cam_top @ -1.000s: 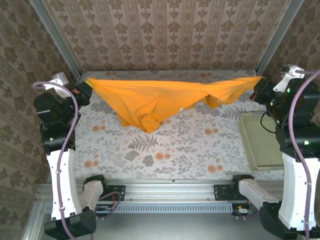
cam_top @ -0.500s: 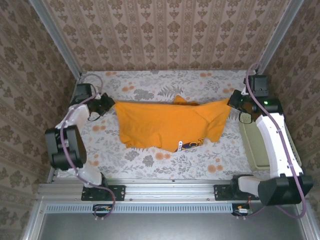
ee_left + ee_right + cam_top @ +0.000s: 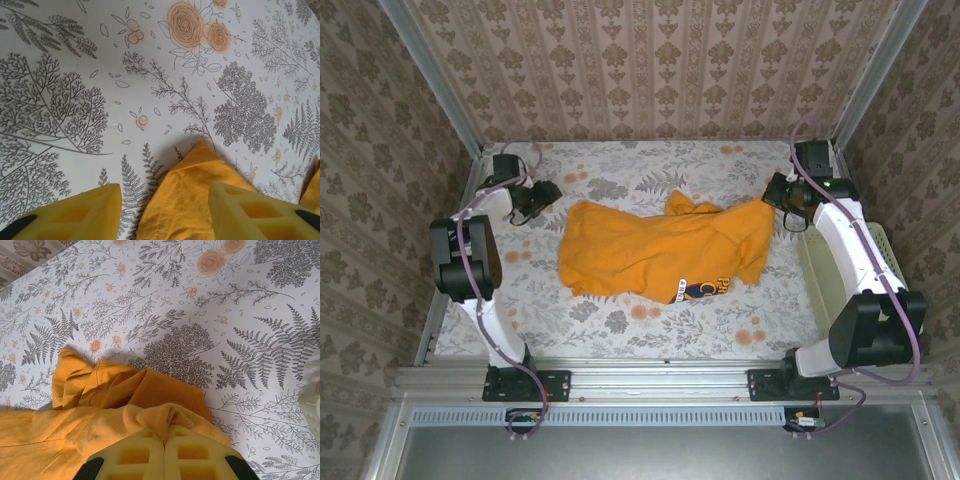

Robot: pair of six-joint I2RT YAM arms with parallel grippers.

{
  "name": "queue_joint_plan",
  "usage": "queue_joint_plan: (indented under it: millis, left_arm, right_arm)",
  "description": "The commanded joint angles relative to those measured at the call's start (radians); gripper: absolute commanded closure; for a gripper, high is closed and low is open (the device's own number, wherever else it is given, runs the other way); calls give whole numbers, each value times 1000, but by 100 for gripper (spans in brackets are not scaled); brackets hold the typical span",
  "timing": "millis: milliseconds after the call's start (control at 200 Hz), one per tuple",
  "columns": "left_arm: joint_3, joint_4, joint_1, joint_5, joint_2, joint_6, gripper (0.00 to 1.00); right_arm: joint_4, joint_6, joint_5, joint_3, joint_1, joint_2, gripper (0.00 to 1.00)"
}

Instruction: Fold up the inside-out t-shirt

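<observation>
The mustard-orange t-shirt point(image 3: 655, 250) lies crumpled across the middle of the table, with dark lettering point(image 3: 705, 290) showing at its near edge. My left gripper point(image 3: 548, 198) is open at the shirt's far left corner. That stitched corner point(image 3: 192, 185) rests on the cloth between the two yellow fingers point(image 3: 85, 210), which stand apart from it. My right gripper point(image 3: 775, 197) is shut on the shirt's far right corner. A bunched fold of fabric point(image 3: 170, 415) is pinched at the tips of that gripper point(image 3: 164, 432).
A pale cream basket point(image 3: 820, 290) stands along the right edge of the table, partly under the right arm; its rim point(image 3: 314, 407) shows in the right wrist view. Floral tablecloth point(image 3: 650, 330) covers the table. Patterned walls close the back and sides.
The shirt, stretched in the air a second ago, has come down onto the table. My left gripper has opened and released its corner. The right gripper keeps its hold.
</observation>
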Motion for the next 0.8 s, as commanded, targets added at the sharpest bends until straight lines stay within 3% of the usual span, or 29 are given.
queue_joint_plan:
  millis: [0, 215, 580, 795]
  left_arm:
    - [-68, -21, -22, -27, -69, 69, 49]
    - [-105, -78, -101, -121, -53, 107, 50]
    - [-51, -127, -149, -140, 43, 109, 48]
    - [-45, -135, -158, -171, 79, 102, 58]
  right_arm:
    - [32, 1, -14, 31, -8, -1, 100]
    - [46, 7, -27, 11, -8, 1, 100]
    - [34, 2, -16, 10, -8, -11, 100]
    - [36, 5, -20, 11, -8, -11, 100]
